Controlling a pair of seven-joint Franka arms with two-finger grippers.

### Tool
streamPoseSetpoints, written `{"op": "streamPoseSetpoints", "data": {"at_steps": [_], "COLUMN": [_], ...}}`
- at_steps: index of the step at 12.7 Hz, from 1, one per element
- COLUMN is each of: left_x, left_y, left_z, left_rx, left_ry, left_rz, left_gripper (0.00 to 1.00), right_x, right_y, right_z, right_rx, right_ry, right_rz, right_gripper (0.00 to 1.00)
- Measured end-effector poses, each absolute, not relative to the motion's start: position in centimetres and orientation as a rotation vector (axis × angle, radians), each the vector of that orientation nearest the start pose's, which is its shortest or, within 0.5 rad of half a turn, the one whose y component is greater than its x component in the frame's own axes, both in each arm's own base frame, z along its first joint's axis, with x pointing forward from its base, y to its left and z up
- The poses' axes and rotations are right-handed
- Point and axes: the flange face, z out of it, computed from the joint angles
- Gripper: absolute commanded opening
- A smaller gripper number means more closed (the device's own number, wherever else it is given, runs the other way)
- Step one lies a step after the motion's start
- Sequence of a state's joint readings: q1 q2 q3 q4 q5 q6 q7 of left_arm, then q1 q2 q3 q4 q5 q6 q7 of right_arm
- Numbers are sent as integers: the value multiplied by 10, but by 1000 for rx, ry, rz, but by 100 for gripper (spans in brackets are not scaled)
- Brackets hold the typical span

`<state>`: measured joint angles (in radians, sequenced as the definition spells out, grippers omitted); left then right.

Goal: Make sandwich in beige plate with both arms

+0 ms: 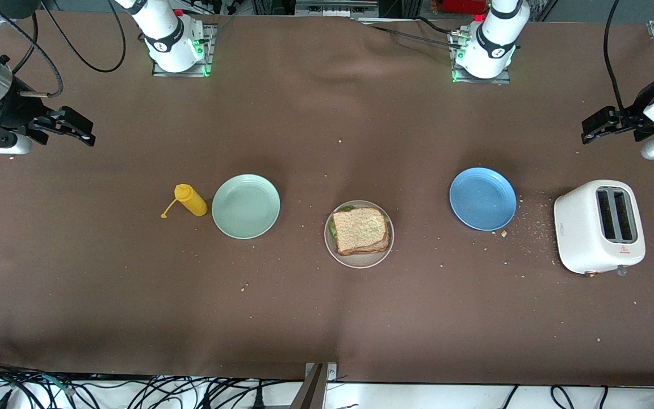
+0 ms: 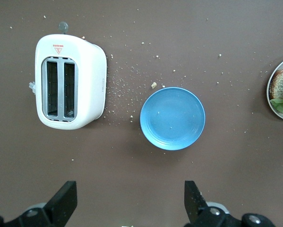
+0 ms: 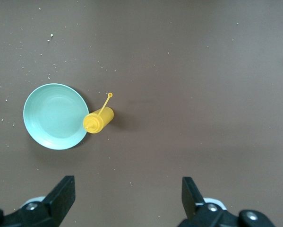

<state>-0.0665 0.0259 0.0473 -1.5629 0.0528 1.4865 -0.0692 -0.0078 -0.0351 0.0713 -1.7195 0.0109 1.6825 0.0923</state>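
Note:
The sandwich lies on the beige plate in the middle of the table: a speckled brown slice on top, a bit of green lettuce showing at one side. Its edge shows in the left wrist view too, as the sandwich on the plate's rim. My left gripper hangs open and empty over the left arm's end of the table. My right gripper hangs open and empty over the right arm's end. Both wrist views show wide-apart fingers, left gripper and right gripper, with bare cloth between.
A white toaster and a blue plate sit toward the left arm's end, with crumbs between them. A mint-green plate and a yellow squeeze bottle lying on its side sit toward the right arm's end.

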Motion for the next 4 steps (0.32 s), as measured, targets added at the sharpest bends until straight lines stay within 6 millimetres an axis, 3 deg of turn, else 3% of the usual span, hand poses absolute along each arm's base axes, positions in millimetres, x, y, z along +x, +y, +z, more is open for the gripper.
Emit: {"op": "streamPoseSetpoints", "data": {"at_steps": [4], "left_x": [553], "left_y": [-8], "left_z": [606], "left_rx": [-3139], "left_ry": [-89], "left_rz": [163], "left_gripper": [100], "right_x": [549], "right_y": [38], "right_z": [582], "right_rx": [-3133], "right_ry": [42], "right_rz": [5], "right_gripper": [100]}}
